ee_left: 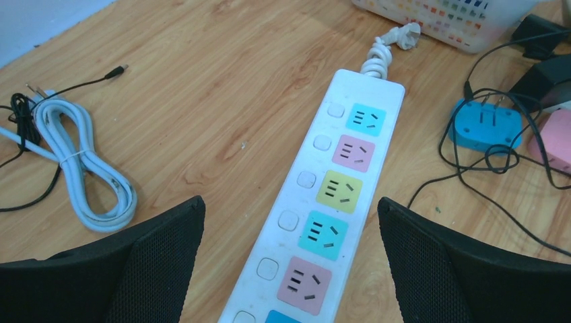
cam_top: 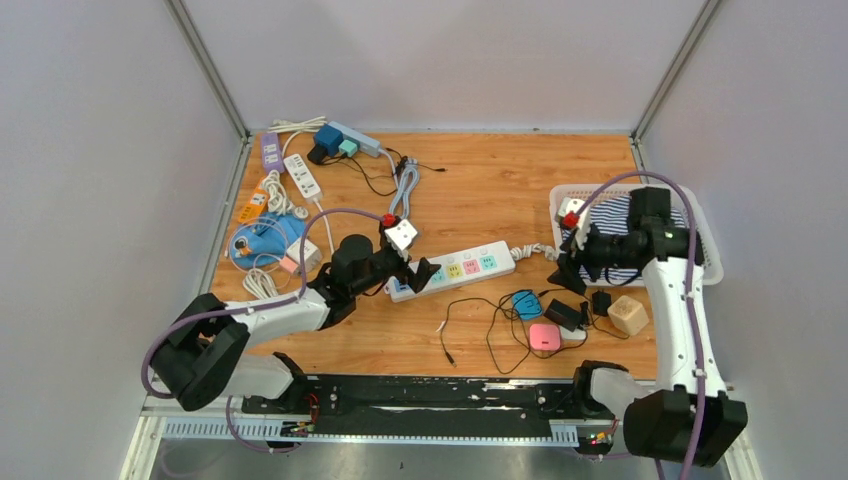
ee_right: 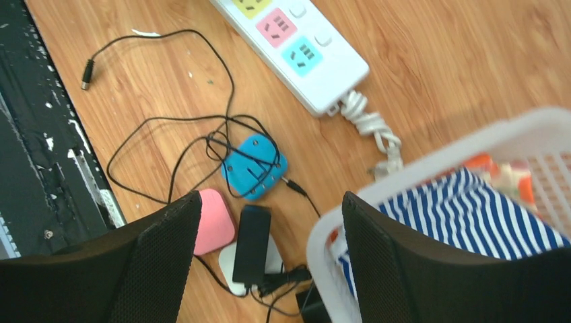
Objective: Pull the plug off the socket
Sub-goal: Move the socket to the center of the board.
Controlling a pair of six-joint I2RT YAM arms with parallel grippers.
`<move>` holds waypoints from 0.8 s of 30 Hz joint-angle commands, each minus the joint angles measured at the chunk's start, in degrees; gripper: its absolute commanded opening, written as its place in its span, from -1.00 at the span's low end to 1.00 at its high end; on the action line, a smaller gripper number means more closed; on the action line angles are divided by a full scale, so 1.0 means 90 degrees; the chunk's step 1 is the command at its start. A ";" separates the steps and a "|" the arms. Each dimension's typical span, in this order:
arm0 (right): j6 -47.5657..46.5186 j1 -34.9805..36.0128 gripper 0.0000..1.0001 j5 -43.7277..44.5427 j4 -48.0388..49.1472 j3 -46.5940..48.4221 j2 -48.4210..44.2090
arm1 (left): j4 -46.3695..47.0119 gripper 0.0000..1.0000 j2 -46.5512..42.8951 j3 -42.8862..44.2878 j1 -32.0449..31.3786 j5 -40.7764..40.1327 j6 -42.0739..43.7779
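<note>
Snagging threatens — black cords (ee_right: 231, 87) tangle round the blue plug (ee_right: 254, 166) beside the power strip (ee_left: 337, 195). Left fingers (ee_left: 155, 249) wide, right fingers (ee_right: 158, 245) parted, both empty.

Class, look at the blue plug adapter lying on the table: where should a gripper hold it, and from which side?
Probably its rounded body, across the two side edges, coming down from above. The blue adapter lies flat with prongs up, and a black cable loops over it, so sideways approaches may snag.

Pale grey walls (cam_top: 430, 60) stand beyond the jaws and to either side; beneath them a wooden tabletop (cam_top: 480, 195), evenly lit, metal posts (cam_top: 209, 70) at its far corners.
</note>
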 commanded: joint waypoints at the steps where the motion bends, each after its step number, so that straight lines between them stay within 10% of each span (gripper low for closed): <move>1: 0.1149 0.1147 0.55 0.0249 0.0859 0.0285 0.0424 | -0.1142 1.00 -0.0290 0.0398 -0.0015 -0.0259 -0.0556; 17: -0.1442 0.3590 0.59 0.0264 0.1428 0.1043 0.2458 | -0.2566 1.00 -0.0881 0.2614 -0.0015 -0.1973 -0.0424; 24: -0.1042 0.3956 0.60 0.0711 0.1947 0.1469 0.3362 | -0.2631 1.00 -0.0979 0.2412 -0.0040 -0.3013 -0.0076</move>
